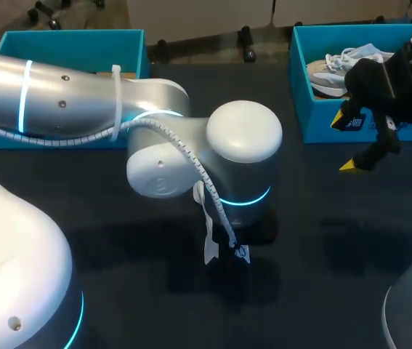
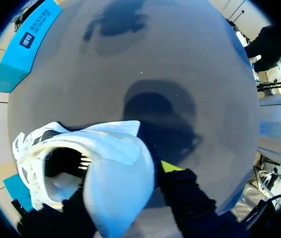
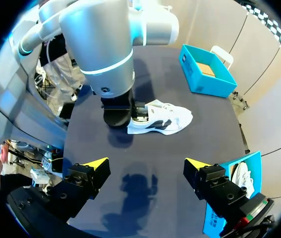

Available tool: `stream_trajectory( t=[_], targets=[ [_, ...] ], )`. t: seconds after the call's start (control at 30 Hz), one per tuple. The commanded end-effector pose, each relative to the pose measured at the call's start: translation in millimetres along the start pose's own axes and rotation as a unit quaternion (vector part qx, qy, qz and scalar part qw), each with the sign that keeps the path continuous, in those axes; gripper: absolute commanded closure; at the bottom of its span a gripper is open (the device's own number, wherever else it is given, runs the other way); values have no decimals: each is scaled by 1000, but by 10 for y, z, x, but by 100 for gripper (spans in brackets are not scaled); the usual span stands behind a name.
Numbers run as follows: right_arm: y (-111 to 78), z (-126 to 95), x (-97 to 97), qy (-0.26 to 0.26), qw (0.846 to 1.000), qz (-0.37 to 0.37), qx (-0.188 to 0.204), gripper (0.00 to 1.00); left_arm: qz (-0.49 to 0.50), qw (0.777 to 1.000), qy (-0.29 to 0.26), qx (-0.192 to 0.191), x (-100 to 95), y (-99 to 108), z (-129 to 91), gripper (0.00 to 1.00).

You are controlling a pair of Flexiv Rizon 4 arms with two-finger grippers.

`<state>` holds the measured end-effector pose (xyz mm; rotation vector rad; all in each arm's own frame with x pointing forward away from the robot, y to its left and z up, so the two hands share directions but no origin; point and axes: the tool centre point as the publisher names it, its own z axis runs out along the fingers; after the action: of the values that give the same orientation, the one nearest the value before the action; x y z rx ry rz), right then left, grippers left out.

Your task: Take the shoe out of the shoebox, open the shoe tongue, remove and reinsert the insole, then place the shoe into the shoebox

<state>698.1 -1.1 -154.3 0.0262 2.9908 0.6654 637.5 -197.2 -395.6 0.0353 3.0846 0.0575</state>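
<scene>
The shoe is out of its box and lies at the middle of the desk, its long axis running near to far. The left jaws are set at its near end. Whether they are clamped on it cannot be told (white fabric hides the contact). The right jaws are spread wide and empty, well to the right of the shoe, beside the shoebox, where a second shoe is seen. The left arm is judged much the nearer, so the tongue would be reached from there.
</scene>
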Motion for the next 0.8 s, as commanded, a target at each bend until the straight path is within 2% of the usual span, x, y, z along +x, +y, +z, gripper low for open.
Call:
stream_trajectory(
  t=[0.03, 0.37, 0.63, 0.8],
  targets=[
    [9, 15, -20, 1, 1000, 0, 2, 0, 3, 1000, 6, -3, -18, 3, 0, 100],
    [9, 15, -20, 1, 1000, 0, 2, 0, 19, 999, 36, -15, -17, 110, -139, 100],
    [9, 15, -20, 1, 1000, 0, 2, 0, 38, 998, 28, -31, -42, 154, -476, 100],
    [9, 15, -20, 1, 1000, 0, 2, 0, 41, 998, 32, -35, -122, 196, -737, 100]
  ],
)
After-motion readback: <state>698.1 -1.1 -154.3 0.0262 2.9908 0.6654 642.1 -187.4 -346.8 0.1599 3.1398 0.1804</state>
